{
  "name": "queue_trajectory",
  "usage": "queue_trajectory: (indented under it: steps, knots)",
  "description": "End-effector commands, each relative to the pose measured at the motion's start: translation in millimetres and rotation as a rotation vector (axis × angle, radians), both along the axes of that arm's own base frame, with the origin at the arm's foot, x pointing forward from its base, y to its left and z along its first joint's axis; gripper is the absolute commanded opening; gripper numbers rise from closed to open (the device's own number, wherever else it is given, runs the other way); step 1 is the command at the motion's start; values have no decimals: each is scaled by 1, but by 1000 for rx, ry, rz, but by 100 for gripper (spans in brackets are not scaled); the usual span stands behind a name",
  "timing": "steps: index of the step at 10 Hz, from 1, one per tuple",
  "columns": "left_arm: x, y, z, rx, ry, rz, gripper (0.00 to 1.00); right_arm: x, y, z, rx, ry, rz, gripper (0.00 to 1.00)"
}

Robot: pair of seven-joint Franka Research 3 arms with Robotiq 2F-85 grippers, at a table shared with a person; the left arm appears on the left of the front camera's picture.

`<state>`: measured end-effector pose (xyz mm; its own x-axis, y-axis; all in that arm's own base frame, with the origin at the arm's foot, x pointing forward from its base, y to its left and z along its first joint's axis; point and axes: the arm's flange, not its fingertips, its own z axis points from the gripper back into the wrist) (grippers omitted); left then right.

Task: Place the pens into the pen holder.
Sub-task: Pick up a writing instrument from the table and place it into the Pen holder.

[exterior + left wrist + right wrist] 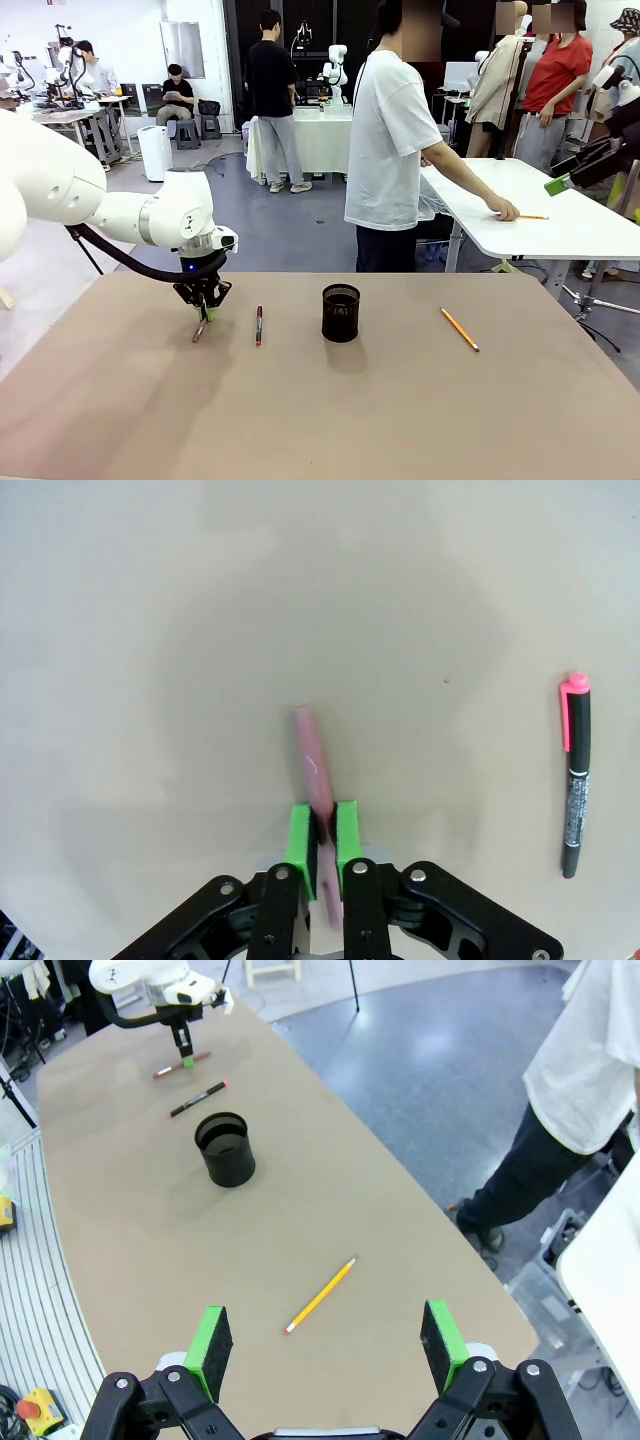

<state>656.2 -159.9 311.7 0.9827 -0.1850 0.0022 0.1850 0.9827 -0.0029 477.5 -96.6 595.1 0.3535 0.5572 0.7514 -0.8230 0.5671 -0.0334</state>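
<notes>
A reddish-pink pen (312, 755) lies on the tan table, and my left gripper (323, 840) is shut on it, green pads pressed to both sides of its middle. From the front, that gripper (205, 313) points straight down at the pen (198, 332) on the table's left. A dark pen with a pink cap (258, 325) lies just right of it. The black mesh pen holder (340, 313) stands upright mid-table, nothing showing inside it (225, 1150). A yellow pencil (460, 329) lies to the right. My right gripper (327, 1345) hovers open, high above the pencil (320, 1295).
The tan table (400, 420) has wide bare room in front of the pens. A person in a white shirt (395, 140) stands beyond the far edge, turned toward a white side table (560, 215) at the right, one hand on it.
</notes>
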Motion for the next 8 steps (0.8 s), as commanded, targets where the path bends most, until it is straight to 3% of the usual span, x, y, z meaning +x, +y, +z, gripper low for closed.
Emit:
queue_trajectory:
  steps: [1,3,5,8]
  knots:
    - [5,1,1,0,22,34,0,0,0,1,-3,-5,7,100]
    - [-1,2,6,-33,57,-20,0,0,0,1,-3,-5,7,100]
    - [-10,5,26,-183,65,-95,0,0,0,1,-3,-5,7,100]
    - [-27,-11,83,-451,117,-350,0,0,0,1,-3,-5,7,100]
